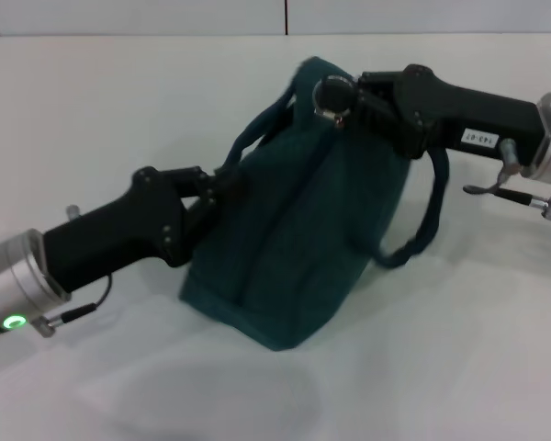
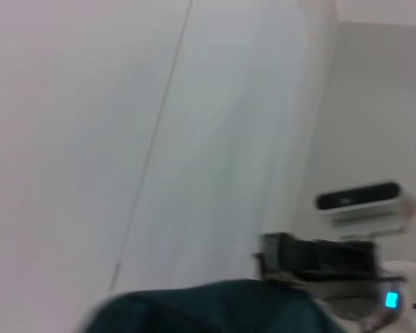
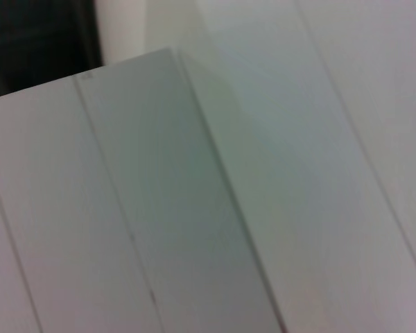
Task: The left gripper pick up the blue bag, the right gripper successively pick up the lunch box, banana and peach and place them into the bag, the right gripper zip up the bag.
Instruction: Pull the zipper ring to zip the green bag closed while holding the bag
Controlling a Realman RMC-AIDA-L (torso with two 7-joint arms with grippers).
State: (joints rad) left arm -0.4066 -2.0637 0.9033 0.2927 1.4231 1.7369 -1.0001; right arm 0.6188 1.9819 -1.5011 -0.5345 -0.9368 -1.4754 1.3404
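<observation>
Grippers hold the bag [image 1: 294, 239] up above the white bench, tilted and sagging, soft cloth best taken by handles or zip ring. Left gripper [image 1: 222, 184] is clamped on its near-side fabric; right gripper [image 1: 344, 99] pinches the ring pull [image 1: 333, 95] at the top.

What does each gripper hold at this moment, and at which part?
The left gripper grips the blue bag at its upper edge, near one handle. The right gripper is closed on the silver zipper ring at the bag's top.

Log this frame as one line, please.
stage: zipping | left gripper: holding bag side | right gripper: at zipper pull | food: unseen
</observation>
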